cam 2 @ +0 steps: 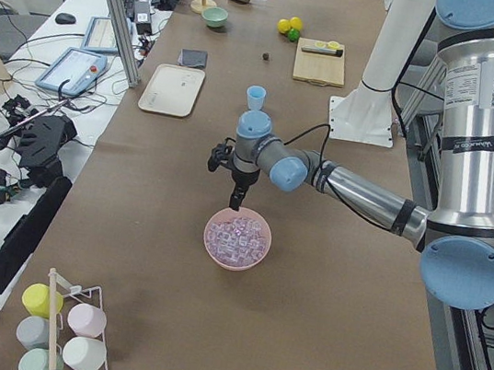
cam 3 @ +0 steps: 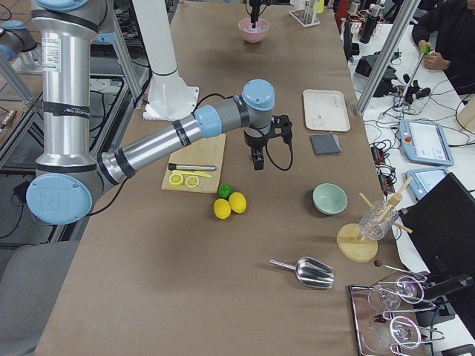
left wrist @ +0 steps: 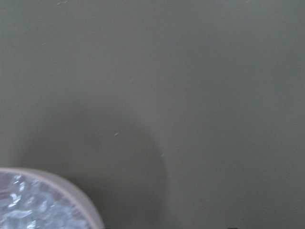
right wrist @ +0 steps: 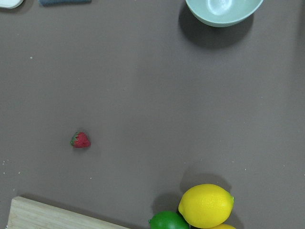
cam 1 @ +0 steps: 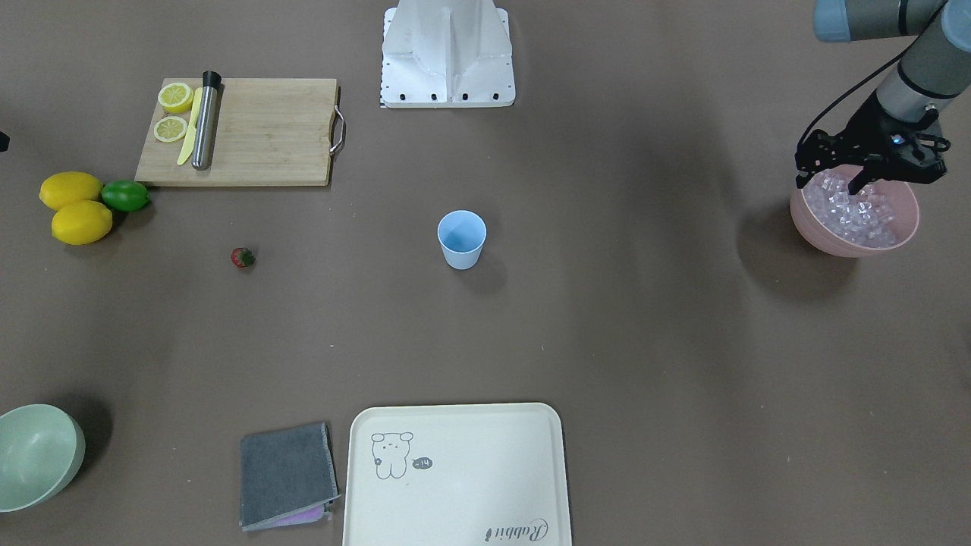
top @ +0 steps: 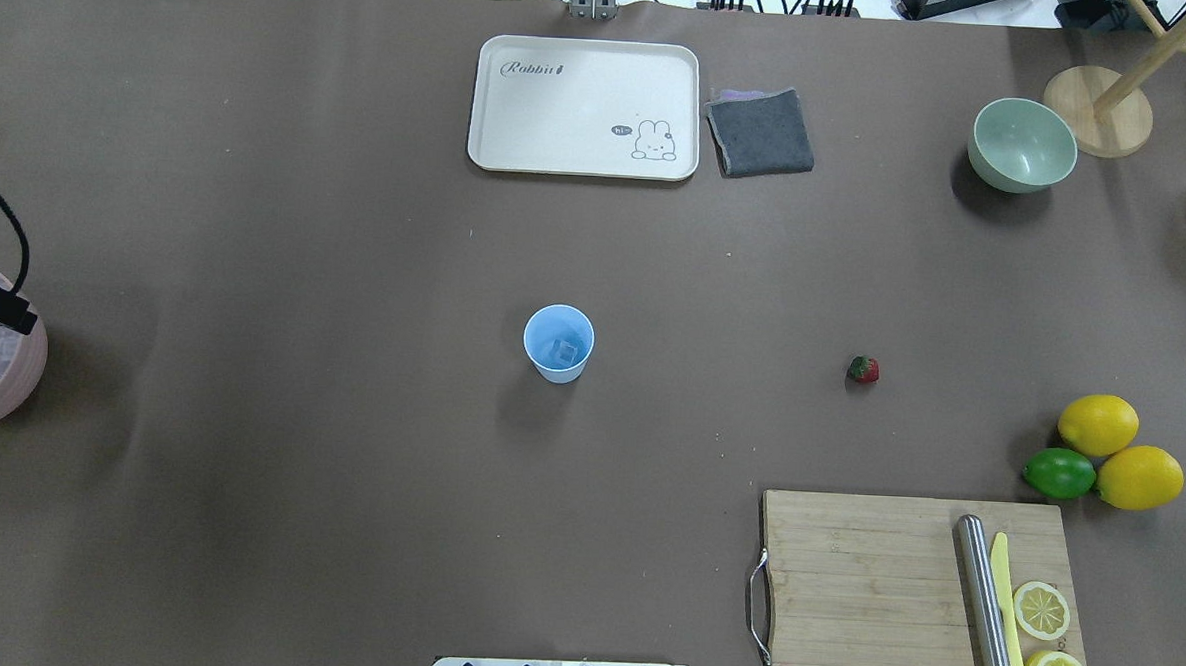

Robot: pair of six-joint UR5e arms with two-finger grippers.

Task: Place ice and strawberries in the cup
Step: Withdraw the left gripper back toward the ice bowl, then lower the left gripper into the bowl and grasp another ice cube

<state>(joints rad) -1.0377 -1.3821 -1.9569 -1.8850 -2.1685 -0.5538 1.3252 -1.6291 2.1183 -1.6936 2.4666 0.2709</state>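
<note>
While the left gripper (cam 1: 859,182) is hanging low over the pink bowl (cam 1: 910,220), which is holding a heap of ice (cam 1: 853,214), its jaws are parted. The cup (cam 1: 461,241) is standing upright at mid-table with a single clear cube lying inside it. The strawberry (cam 1: 243,258) is lying on the bare table, between the cup and the lemons (cam 1: 70,189). The right gripper (cam 3: 257,165) is hovering above that side, and its jaws are wide open.
</note>
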